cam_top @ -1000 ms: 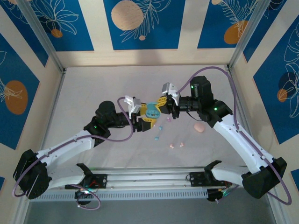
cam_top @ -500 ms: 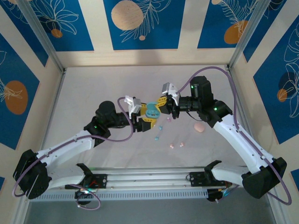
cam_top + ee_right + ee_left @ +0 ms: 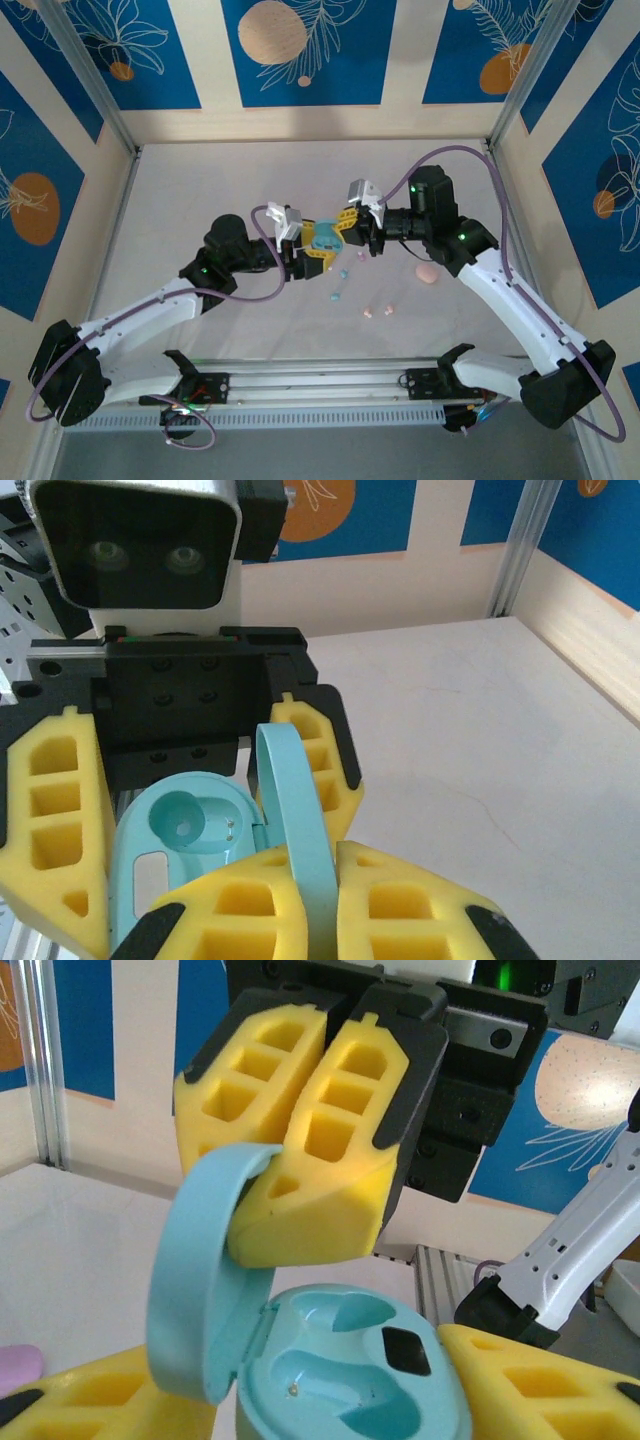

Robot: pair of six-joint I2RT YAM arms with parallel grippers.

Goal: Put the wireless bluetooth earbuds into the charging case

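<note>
The earbuds [image 3: 336,295] lie loose on the white table [image 3: 200,190], in front of the two grippers: two light blue ones, and two pink ones [image 3: 368,312] a little nearer the arm bases and further right. A pink oval case [image 3: 427,273] sits further right, under the right arm. Above the table's middle the two arms meet over a light blue charging case [image 3: 325,238]. The left gripper [image 3: 310,255] is closing around the case's body, with a yellow finger on each side, as the right wrist view shows [image 3: 50,820]. The lid [image 3: 200,1280] stands swung up on its hinge, roughly upright, and the case's two moulded wells [image 3: 345,1370] face upward, with a small dark patch beside them. The right gripper [image 3: 348,228] is clenched on the lid's upper edge: its yellow fingers [image 3: 300,1160] are pressed together with the thin blue rim pinched at their tips, and in the right wrist view the lid [image 3: 295,820] runs down between them.
</note>
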